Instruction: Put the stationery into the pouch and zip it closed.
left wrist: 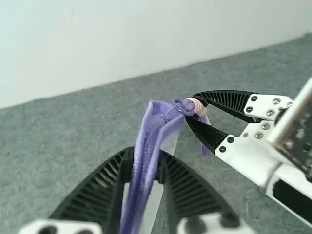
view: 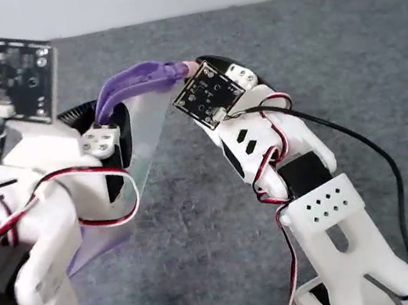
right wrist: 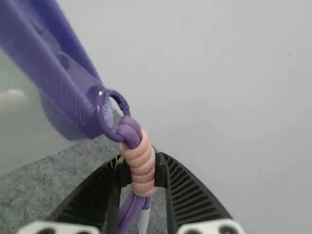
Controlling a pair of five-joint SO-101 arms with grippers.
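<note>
A clear pouch (view: 142, 136) with a purple zipper strip (view: 136, 81) is held up off the grey table between both arms. My left gripper (left wrist: 144, 170) is shut on the pouch's purple zipper edge (left wrist: 146, 146). My right gripper (right wrist: 141, 170) is shut on the zipper pull, a pink beaded cord (right wrist: 139, 161) tied to the metal slider ring (right wrist: 114, 105). In the left wrist view the right gripper (left wrist: 197, 114) pinches the pink pull (left wrist: 197, 106) at the far end of the zipper. The pouch's contents are hidden by the arms.
Grey carpet-like table surface (view: 345, 56) spreads all around, with open room to the right and at the back. A black cable (view: 369, 147) runs along the right arm. A pale wall (left wrist: 122, 39) stands behind the table.
</note>
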